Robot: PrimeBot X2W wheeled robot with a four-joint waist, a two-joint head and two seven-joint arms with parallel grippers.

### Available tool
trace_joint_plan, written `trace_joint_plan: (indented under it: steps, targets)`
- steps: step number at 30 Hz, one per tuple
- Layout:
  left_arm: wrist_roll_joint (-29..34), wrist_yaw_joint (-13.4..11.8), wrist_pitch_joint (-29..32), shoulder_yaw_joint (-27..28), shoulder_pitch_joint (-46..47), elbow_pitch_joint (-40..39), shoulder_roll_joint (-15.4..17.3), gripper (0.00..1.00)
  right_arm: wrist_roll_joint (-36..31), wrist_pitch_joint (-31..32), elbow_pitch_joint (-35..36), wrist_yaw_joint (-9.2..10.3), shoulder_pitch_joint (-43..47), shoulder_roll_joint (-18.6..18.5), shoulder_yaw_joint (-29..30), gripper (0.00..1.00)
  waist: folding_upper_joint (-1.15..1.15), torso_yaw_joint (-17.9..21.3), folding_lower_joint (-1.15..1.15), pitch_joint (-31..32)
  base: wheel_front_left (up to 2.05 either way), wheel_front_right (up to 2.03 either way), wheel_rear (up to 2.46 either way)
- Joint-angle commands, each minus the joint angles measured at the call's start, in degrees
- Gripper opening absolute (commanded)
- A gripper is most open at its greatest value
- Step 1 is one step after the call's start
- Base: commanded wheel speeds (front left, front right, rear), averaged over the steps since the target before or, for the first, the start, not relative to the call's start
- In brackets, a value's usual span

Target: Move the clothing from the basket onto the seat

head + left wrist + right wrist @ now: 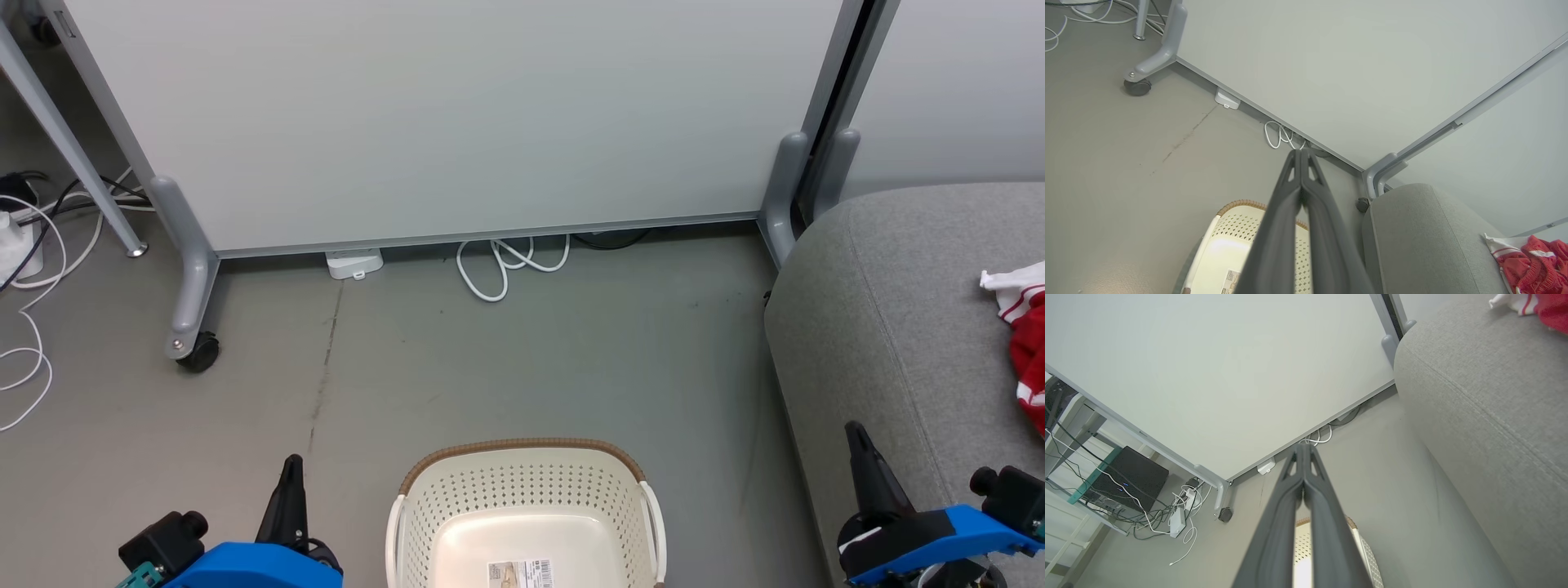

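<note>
We are wearing blue wrist housings (245, 569) with black knobs (166, 541); left hand (291, 467) and right hand (855, 433) are tapering into dark fingers (1274, 245).

Ahead of me: pale partition panel (457, 114) on grey legs, black caster (198, 353) under its left foot. Small white box (354, 264) tucked under the panel's bottom edge, looped white cable (506, 265) near it. Grey floor (571, 351), thin dark crack (326, 347). White plug block (18, 245) trailing cords, far left. Off my right wrist: black case (1126, 477), white power strip (1177, 522) among tangled leads.
</note>
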State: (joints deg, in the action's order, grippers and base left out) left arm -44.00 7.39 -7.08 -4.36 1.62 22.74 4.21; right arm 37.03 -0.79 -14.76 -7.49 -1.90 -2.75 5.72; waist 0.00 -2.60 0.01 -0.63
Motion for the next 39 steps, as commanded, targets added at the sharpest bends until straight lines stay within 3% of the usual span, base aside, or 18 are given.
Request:
trace_joint_plan:
  steps: [1,39]
  targets:
    - [-1.46,0.05,0.43,0.6,1.82,-1.12,0.1,0.0,1.81,0.19,0.86,0.0,-1.7,-0.15,0.14,0.0,0.0,0.02,-0.01,0.0,0.0,0.0,0.0]
    - [-25.43,0.11,7.13,5.9,3.51,-5.16,-0.54,0.0,29.16,3.88,0.91,-0.01,-3.28,-0.18,0.55,0.0,0.0,1.07,-0.01,0.19,0.0,0.0,0.0]
